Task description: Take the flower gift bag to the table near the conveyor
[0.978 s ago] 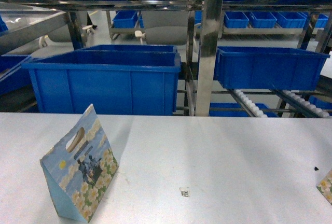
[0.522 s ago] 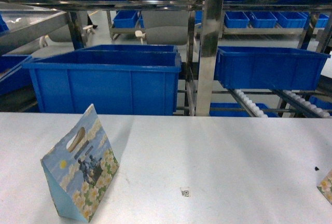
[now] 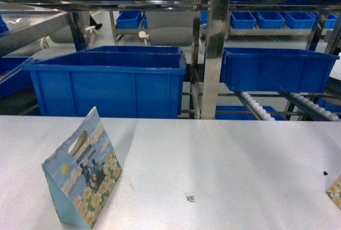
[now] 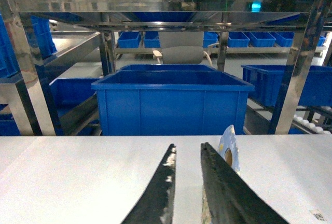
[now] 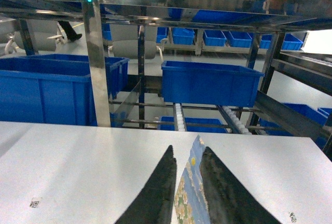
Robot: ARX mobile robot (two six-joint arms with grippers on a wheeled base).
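The conveyor rack rises at 12 o'clock behind the white table, where a flower gift bag stands upright at 8 o'clock. The right gripper shows no fingers at a second bag's edge. The left gripper, fingers out of view, holds nothing.

Left gripper shows no fingers in its wrist view. Right gripper shows none in its view either. Neither arm shows from the head camera.
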